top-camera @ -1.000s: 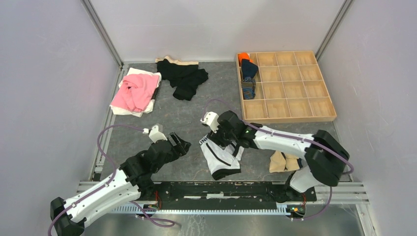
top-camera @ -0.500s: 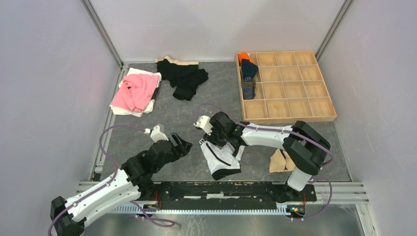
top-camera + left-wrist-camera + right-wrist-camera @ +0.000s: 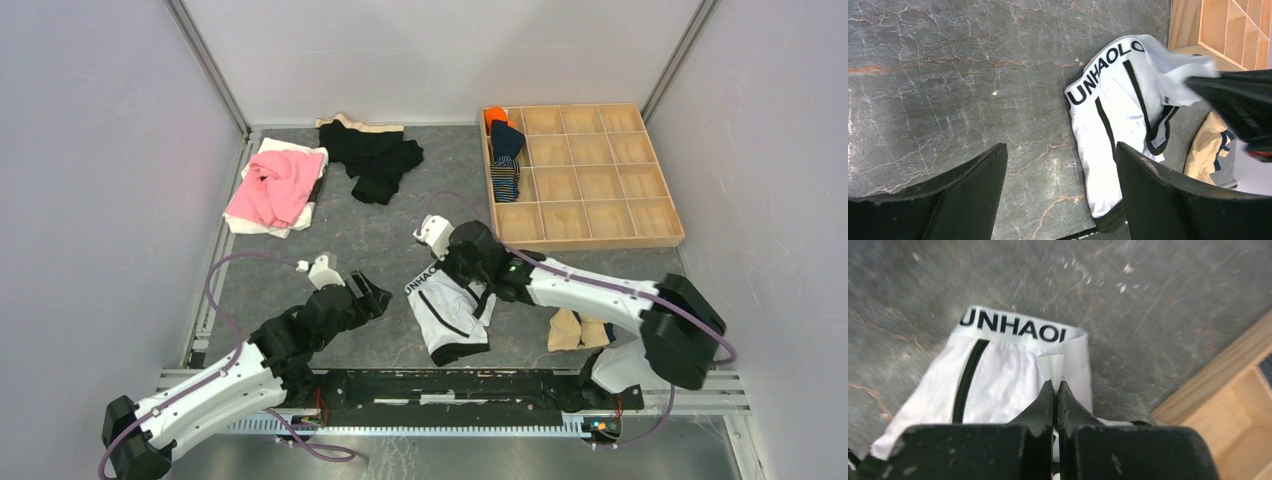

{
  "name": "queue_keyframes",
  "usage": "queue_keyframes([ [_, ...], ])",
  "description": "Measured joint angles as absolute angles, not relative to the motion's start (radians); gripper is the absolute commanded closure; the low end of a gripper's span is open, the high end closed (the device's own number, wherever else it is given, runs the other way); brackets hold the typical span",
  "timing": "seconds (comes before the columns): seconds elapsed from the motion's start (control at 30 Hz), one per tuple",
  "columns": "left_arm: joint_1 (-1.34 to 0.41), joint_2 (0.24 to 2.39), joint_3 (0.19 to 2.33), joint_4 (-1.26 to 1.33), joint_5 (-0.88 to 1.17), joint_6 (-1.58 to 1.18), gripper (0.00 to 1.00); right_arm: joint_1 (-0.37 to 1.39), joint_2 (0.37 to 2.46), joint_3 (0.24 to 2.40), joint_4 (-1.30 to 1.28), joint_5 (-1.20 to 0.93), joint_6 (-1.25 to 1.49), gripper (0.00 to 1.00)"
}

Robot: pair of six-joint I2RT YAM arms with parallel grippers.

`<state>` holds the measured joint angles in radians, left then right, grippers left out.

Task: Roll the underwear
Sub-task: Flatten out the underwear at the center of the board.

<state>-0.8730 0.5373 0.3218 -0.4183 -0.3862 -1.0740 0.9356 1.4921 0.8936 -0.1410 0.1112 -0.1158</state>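
Note:
White underwear with black trim (image 3: 447,312) lies flat on the table in front of the arms, its lettered waistband (image 3: 1013,329) turned away from them. My right gripper (image 3: 463,281) is shut on a raised fold of white cloth at the waistband's right corner (image 3: 1064,357); the jaws (image 3: 1056,385) are pressed together on it. In the left wrist view the same underwear (image 3: 1118,115) shows with that corner lifted. My left gripper (image 3: 372,296) hovers open just left of it, nothing between its fingers (image 3: 1060,150). Navy striped underwear (image 3: 506,176) sits rolled in the tray.
A wooden compartment tray (image 3: 600,237) stands at the back right, with an orange piece (image 3: 495,118) in its corner cell. A pink garment (image 3: 272,185) and black garments (image 3: 376,156) lie at the back left. A tan cloth (image 3: 575,328) lies by the right arm's base.
My right gripper has shut on the white underwear's waistband corner and risen a little, lifting that corner. The left arm has barely moved.

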Motion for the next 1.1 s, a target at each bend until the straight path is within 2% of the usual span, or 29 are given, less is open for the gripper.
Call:
queue_keyframes([
  [0.2,-0.873,0.563,0.322,-0.393,-0.390,-1.052,0.15,0.936,1.314,0.942,-0.192,0.110,-0.083,1.00],
  [0.43,-0.873,0.492,0.320,-0.396,-0.403,-1.052,0.16,0.941,1.271,1.149,-0.265,-0.042,-0.028,1.00],
  [0.8,-0.873,0.298,0.326,-0.495,-0.472,-1.052,0.18,1.045,1.183,1.278,-0.309,-0.131,0.104,1.00],
  [0.93,-0.873,0.226,0.351,-0.540,-0.503,-1.052,0.19,1.073,1.143,1.283,-0.313,-0.130,0.152,1.00],
  [1.1,-0.873,0.174,0.381,-0.572,-0.541,-1.052,0.19,1.063,1.081,1.244,-0.323,-0.002,0.192,1.00],
])
